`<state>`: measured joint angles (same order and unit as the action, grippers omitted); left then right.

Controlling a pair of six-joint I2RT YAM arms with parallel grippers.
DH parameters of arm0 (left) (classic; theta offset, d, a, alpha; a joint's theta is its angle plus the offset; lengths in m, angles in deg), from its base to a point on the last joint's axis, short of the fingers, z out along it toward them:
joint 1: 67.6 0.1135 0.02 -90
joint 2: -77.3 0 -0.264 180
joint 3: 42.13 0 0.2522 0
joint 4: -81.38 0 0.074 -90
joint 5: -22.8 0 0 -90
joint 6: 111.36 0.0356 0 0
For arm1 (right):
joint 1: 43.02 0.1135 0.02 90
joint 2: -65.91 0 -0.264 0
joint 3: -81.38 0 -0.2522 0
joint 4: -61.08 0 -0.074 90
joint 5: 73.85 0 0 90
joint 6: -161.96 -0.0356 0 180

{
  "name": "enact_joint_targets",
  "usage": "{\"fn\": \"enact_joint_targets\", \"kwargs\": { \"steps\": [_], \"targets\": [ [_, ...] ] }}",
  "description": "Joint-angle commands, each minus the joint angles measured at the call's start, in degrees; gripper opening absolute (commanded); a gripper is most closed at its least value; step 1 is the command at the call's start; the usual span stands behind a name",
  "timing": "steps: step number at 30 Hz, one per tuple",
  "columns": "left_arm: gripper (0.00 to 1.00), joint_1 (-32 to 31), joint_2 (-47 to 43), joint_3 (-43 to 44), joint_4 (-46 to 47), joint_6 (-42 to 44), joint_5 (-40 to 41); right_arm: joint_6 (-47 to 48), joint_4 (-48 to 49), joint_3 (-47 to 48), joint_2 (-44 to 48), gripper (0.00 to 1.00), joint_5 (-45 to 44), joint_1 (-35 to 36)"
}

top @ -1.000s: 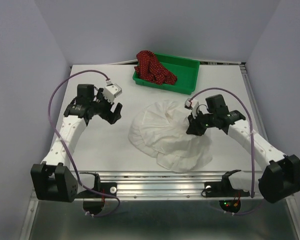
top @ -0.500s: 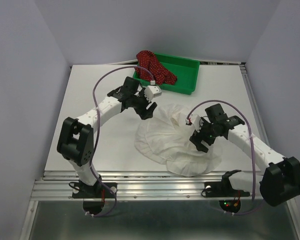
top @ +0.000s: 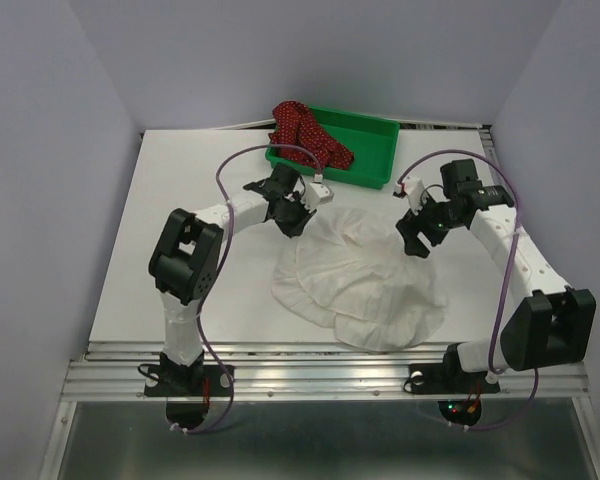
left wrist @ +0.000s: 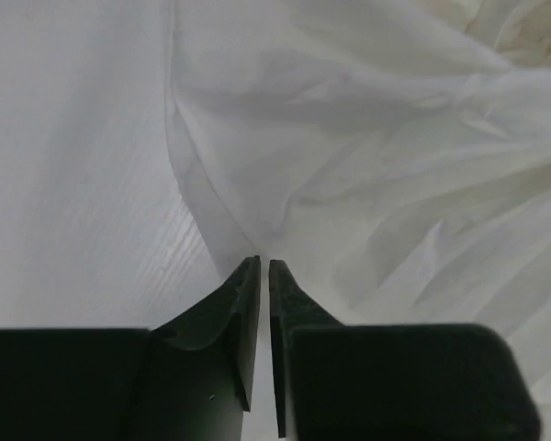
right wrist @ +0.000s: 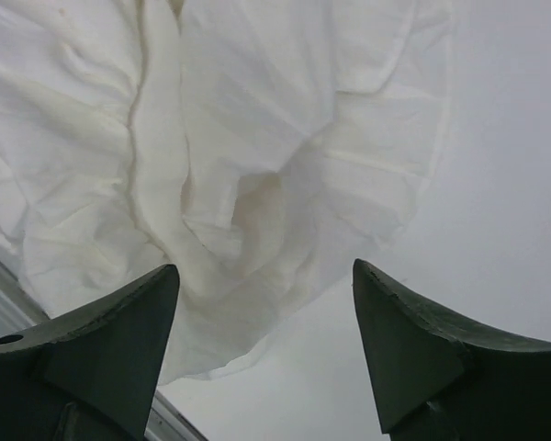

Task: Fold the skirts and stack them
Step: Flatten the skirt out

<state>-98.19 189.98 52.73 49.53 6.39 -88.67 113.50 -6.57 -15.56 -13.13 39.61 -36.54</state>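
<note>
The white skirt (top: 365,280) lies spread out in ruffled tiers on the middle of the table. My left gripper (top: 292,218) is down at its far left edge. In the left wrist view the jaws (left wrist: 264,262) stand nearly together, pinching the rim of the white skirt (left wrist: 395,165). My right gripper (top: 416,238) hangs open over the skirt's far right part, holding nothing. In the right wrist view its fingers (right wrist: 264,268) are spread wide above the white skirt (right wrist: 257,138). The dark red dotted skirt (top: 305,135) lies bunched in the left end of the tray.
The green tray (top: 368,150) stands at the back of the white table (top: 180,190), just behind both grippers. A metal rail (top: 320,360) runs along the near edge, with the arm bases below it. Purple cables loop above each arm.
My left arm swung in from the left side to the skirt's far edge and closed its jaws. My right gripper let go of the white skirt, opened and moved back to the right.
</note>
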Motion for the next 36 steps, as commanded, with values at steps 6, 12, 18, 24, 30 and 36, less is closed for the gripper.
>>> {"fn": "enact_joint_targets", "kwargs": {
  "steps": [6,12,18,24,30,36],
  "targets": [
    [0.00,0.1,-11.9,-19.6,-2.8,4.1,6.3,1.4,-6.9,-0.3,1.3,0.70,6.6,0.4],
    [0.00,0.0,-24.0,-31.8,-6.4,9.4,9.0,-0.4,-5.2,-3.4,0.7,0.61,7.0,0.4],
    [0.02,0.1,-31.6,-28.7,-11.9,15.5,7.2,-3.2,1.0,-4.3,1.6,0.44,6.8,0.4],
    [0.20,0.1,-28.2,-13.2,-11.8,12.2,3.0,-5.3,3.7,0.1,1.2,0.52,9.9,0.4],
    [0.32,0.0,-18.1,0.4,-8.5,4.7,-6.1,-6.5,3.7,-1.6,1.3,0.47,12.3,3.5],
    [0.34,-1.8,-8.9,8.5,-6.8,0.2,-12.4,-5.5,5.7,-9.0,3.6,0.41,9.5,5.3]
  ]
}}
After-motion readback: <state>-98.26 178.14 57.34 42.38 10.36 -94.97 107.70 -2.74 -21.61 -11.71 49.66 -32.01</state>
